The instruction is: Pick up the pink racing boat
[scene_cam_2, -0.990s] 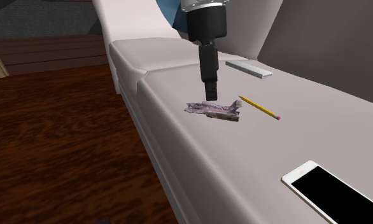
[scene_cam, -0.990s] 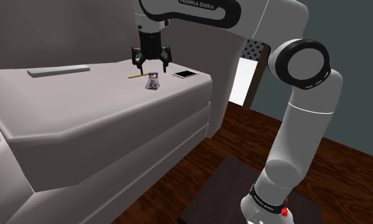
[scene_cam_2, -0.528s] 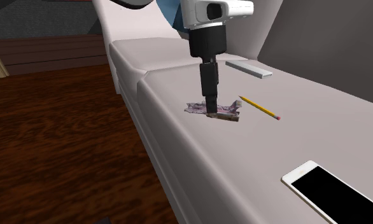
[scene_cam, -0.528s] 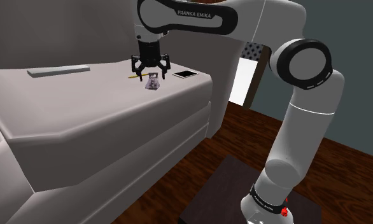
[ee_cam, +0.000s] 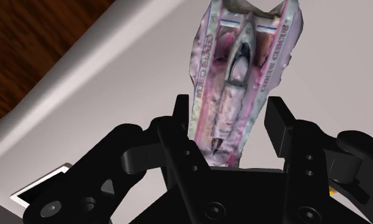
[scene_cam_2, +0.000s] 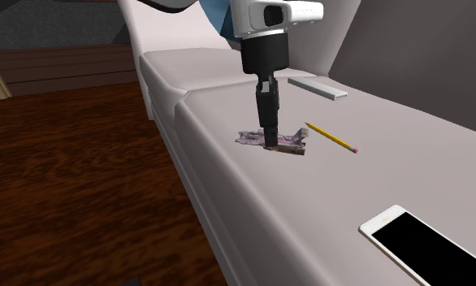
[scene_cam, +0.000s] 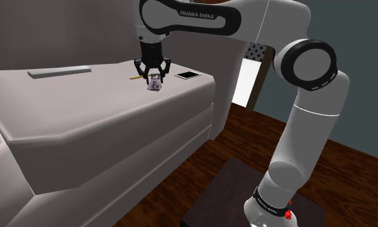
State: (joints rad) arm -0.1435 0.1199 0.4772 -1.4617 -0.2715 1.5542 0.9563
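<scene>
Now | arm (scene_cam: 200, 16) vert. over sofa (scene_cam_2: 253, 203) | gripper (ee_cam: 230, 111) down (jaws apart) astride boat (ee_cam: 242, 57)

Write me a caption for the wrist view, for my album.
Black tool right over a pink racing boat on a pale sofa cushion.

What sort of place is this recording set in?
Most likely a living room: a pale sofa, a dark wood floor beside it, and a phone and pencil lying on the sofa.
</scene>
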